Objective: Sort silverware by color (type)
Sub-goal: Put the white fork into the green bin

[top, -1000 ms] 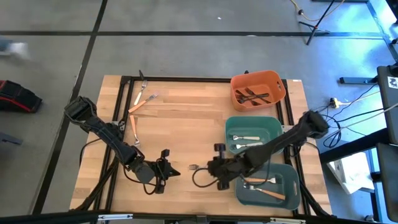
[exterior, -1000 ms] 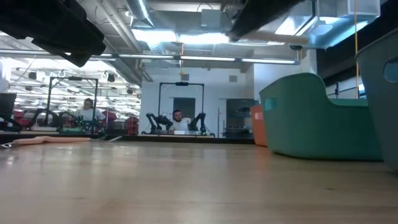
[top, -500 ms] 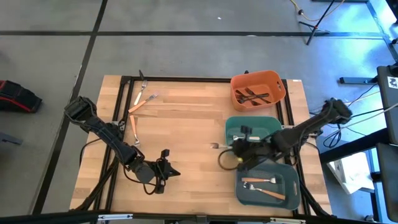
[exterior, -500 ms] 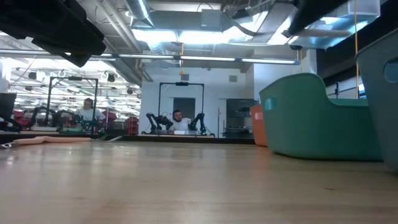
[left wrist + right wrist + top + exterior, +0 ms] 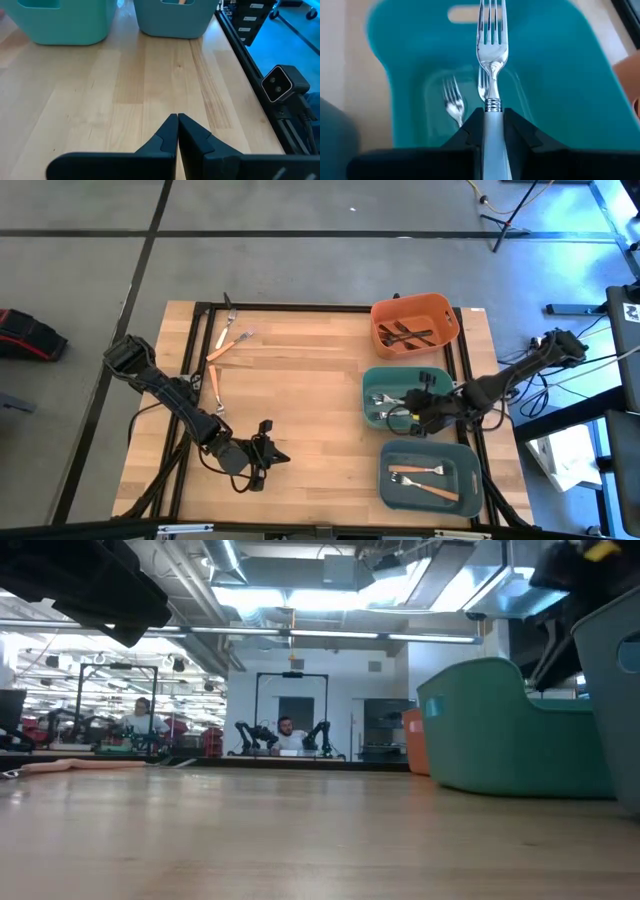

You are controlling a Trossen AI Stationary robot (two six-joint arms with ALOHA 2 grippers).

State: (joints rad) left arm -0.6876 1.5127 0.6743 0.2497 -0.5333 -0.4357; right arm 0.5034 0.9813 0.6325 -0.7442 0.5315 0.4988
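- The right gripper has its jaws clamped on the handle of a silver fork, tines pointing forward, over the middle teal bin by the worktop's right edge. If it lets go while the fork sits this level, the fork could bridge the rim or tip out onto the wood.
- Two silver forks already lie in that bin — the dropped one may land across them and bounce.
- The grip is on a smooth, narrow handle; a jerk could let it twist or slide.
- The left gripper rests pinched together and empty near the worktop's front edge, clear of the bins.
- Orange-handled forks wait near the worktop's back left corner — a long reach, and one silver fork sits near the back edge, easy to knock off.
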